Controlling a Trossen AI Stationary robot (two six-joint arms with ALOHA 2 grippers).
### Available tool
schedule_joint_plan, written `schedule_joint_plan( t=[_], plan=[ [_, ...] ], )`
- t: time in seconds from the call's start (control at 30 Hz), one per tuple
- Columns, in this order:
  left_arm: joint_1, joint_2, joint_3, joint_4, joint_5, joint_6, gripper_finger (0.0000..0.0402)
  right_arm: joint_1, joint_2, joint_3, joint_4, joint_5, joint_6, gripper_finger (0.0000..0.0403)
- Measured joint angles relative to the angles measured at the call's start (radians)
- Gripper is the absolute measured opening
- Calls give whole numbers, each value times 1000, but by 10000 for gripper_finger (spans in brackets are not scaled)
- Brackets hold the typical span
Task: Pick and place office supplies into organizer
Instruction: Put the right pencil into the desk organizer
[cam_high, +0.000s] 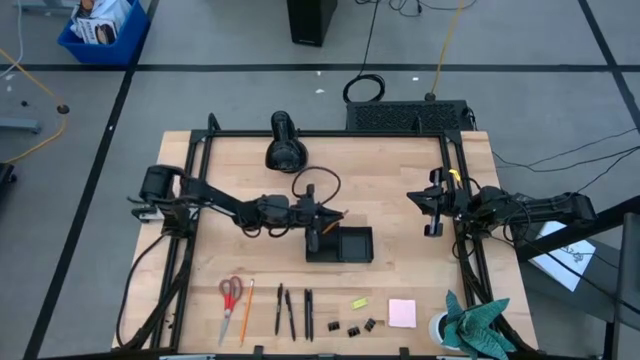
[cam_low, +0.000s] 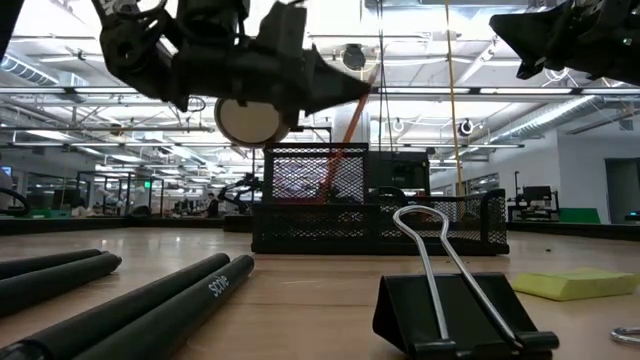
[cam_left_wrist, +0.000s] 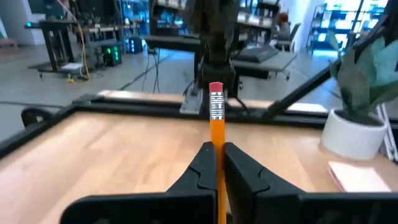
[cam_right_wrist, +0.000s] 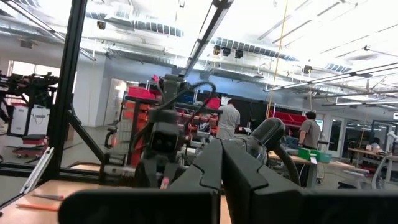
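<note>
Wrist view: hex orange pencil (cam_left_wrist: 217, 149), metal ferrule.

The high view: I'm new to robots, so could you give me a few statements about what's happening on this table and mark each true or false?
1. The left end effector grips an orange pencil. True.
2. The scissors are already in the organizer. False: they lie on the table near its front edge.
3. The right end effector holds the pink sticky-note pad. False: it is shut on nothing, off at the table's right side.
4. The held pencil hangs over the organizer's left end. True.
5. Three binder clips lie on the table. True.
</note>
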Motion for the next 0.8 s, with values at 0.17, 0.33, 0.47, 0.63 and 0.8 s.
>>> schedule_joint_plan(
  t=[0.17,0.33,0.47,0.63,0.8],
  plan=[
    [-3,36,0,2,-1,-5,15,0,2,0,0,0,0,0],
    [-3,73,-1,25,-21,-3,30,0,6,0,-8,0,2,0],
    [-3,81,0,45,-17,-5,29,0,8,0,-8,0,3,0],
    [4,78,0,45,-28,-85,30,0,8,0,-8,0,3,0],
    [6,75,0,47,-28,-113,65,0,8,0,-8,0,3,0]
  ],
)
